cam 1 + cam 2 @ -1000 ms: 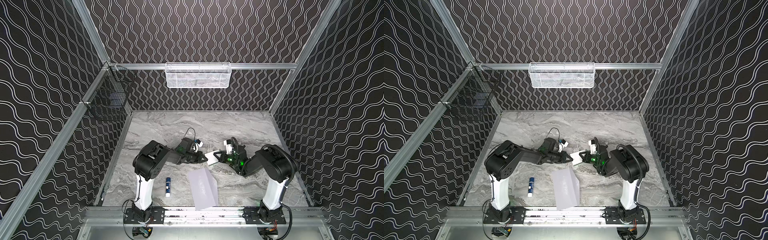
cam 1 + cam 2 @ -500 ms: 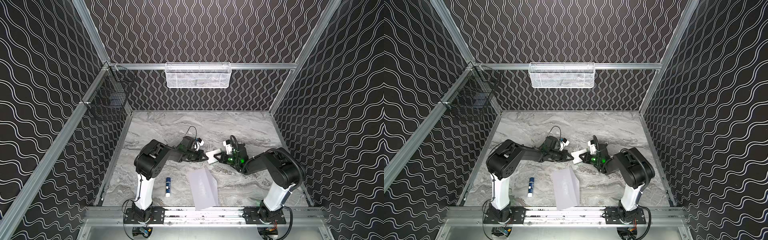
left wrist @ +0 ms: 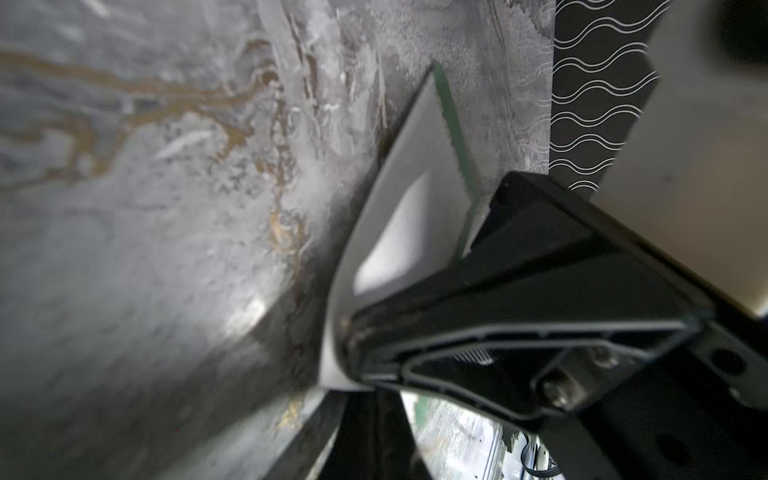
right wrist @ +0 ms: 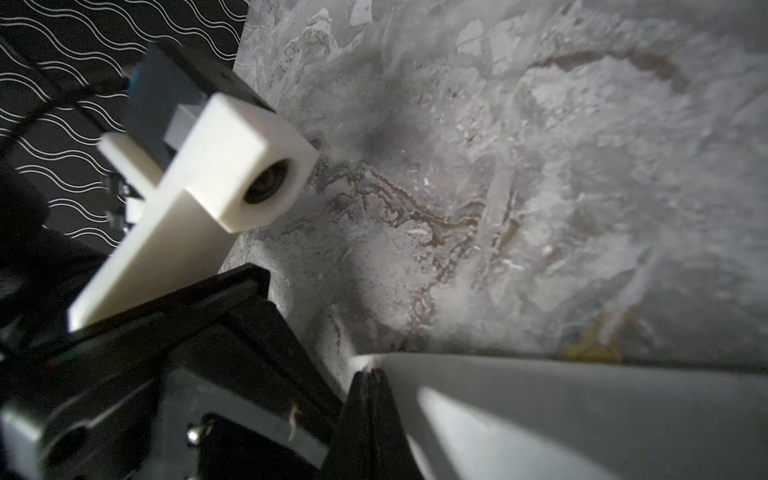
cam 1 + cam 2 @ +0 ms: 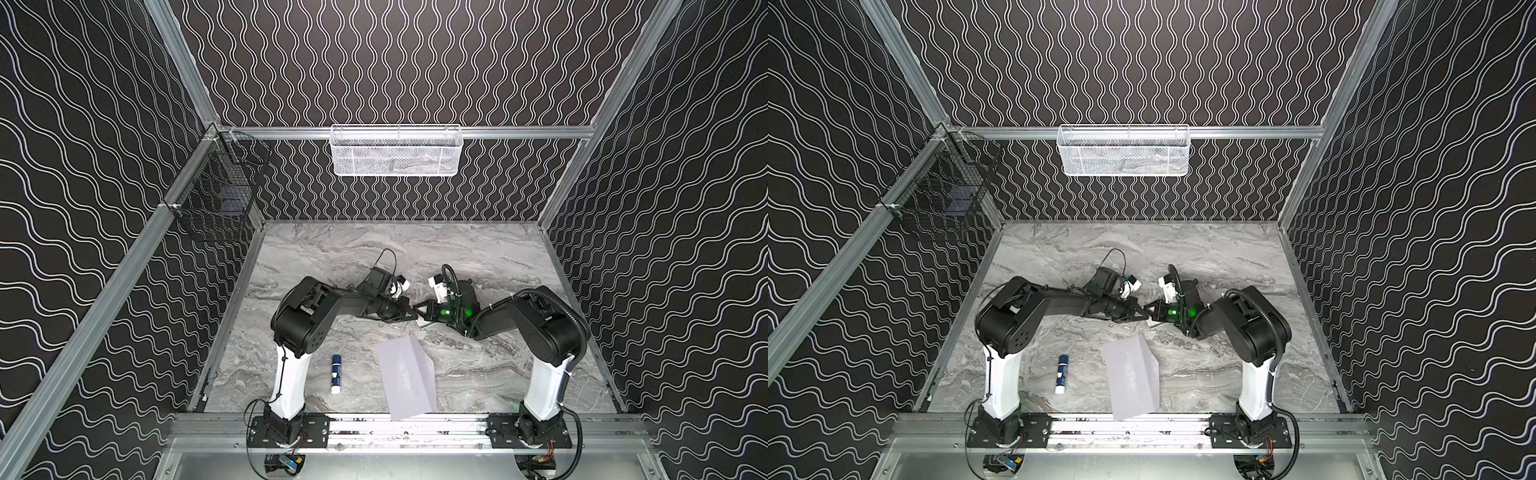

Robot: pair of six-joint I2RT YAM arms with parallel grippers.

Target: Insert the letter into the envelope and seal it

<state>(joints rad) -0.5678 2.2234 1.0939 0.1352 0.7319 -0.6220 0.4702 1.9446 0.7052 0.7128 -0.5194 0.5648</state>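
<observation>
In both top views the left gripper [image 5: 410,316] and right gripper [image 5: 424,312] meet tip to tip mid-frame, the envelope [image 5: 406,379] lying flat below centre. Left wrist view: jaws clamped on the letter [image 3: 399,224] (green edge showing), right of centre. Right wrist view: jaws pinched on its corner, bottom centre.

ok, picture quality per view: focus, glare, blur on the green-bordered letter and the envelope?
Both top views: sharp, evenly lit; pale lavender paper envelope reads clean, no glare. Left wrist view: white green-bordered paper letter is soft, with a bright glare patch; grey marble table blurred. Right wrist view: letter out of focus, bright streak across it; table slightly soft.
</observation>
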